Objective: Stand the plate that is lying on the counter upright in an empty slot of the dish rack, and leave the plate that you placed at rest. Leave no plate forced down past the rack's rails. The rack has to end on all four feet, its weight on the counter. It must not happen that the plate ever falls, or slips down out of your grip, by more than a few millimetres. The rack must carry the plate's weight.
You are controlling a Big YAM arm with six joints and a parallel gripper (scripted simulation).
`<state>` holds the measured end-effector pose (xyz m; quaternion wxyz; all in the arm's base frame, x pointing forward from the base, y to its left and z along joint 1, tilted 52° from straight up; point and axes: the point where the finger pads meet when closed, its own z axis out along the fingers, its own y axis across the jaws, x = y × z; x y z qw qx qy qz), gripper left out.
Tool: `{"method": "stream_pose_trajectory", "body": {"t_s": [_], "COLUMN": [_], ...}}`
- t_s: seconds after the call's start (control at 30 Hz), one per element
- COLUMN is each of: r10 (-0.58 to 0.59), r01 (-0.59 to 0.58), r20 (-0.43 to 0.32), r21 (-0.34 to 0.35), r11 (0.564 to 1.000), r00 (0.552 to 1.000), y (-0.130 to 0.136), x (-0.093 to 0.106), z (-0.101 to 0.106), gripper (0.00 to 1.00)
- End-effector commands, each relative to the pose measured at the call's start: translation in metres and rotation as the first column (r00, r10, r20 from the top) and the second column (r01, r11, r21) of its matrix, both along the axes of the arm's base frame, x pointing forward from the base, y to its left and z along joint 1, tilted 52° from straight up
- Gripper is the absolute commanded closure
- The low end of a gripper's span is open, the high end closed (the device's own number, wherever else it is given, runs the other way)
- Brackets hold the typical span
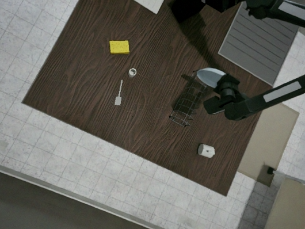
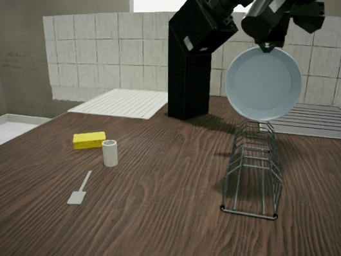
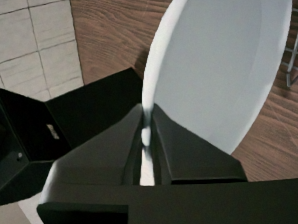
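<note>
The gripper (image 2: 266, 48) is pinching the top edge of the pale blue plate (image 2: 263, 84), holding it upright just above the far end of the wire dish rack (image 2: 254, 167).

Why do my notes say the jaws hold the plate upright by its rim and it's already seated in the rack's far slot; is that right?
Not seated. In the exterior view the plate, pinched upright by its top rim, hangs just above the far end of the rack; no wire carries it yet.
</note>
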<state>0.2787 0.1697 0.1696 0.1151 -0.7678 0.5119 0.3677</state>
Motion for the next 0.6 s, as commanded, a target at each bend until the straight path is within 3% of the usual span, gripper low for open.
{"method": "stream_pose_trajectory", "body": {"t_s": [0.0, 0.43, 0.57], "r10": [-0.002, 0.004, 0.000], "r01": [0.002, -0.004, 0.000], "r20": [-0.004, 0.003, 0.013], "r21": [-0.006, -0.004, -0.001], "r11": [1.000, 1.000, 1.000], "r00": [1.000, 1.000, 1.000], "y": [-0.001, 0.010, 0.010], "x": [-0.002, 0.005, 0.003], "z": [0.002, -0.008, 0.000], "gripper": [1.00, 1.00, 1.00]}}
